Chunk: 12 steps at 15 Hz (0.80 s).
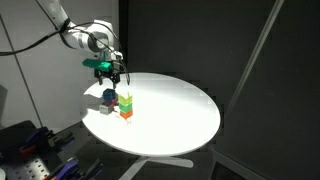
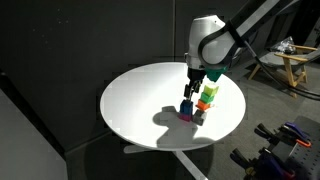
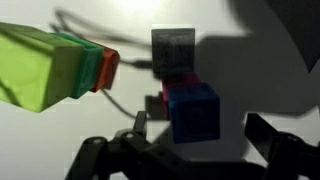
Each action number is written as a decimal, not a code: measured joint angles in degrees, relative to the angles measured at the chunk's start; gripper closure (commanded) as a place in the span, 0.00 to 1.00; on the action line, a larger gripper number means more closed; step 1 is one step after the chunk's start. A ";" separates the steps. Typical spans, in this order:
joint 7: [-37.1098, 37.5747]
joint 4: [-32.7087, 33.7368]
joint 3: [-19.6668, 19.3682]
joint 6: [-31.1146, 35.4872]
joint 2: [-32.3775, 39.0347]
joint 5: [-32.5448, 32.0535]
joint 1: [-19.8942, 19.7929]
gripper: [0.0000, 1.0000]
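While poised over the white table (image 1: 197, 125), holds the claw (image 1: 108, 72) spread wide and empty, gripping nothing. Puts the blue block (image 3: 192, 112) straight below the claw in the wrist view, centred between the two fingers (image 3: 275, 140) and touching neither. Confirms in both exterior views a clear gap of air between claw (image 2: 190, 90) and blue block (image 2: 187, 107), so directly above rather than off to a side. Finds that block seated on a magenta block (image 3: 178, 82), with a grey block (image 3: 174, 48) just beyond. Sets the green, yellow and orange tower (image 1: 126, 103) just beside, apparently clear of the finger line. Shows no long axis on the blue block: roughly cubic, faces seemingly about square to the fingers.
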 measured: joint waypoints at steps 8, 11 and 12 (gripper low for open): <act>0.57 1.28 0.00 1.46 2.99 -0.01 0.62 0.00; 0.60 2.10 -0.02 1.63 3.73 -0.02 0.72 0.00; 0.60 2.36 -0.02 1.63 3.93 -0.02 0.73 0.00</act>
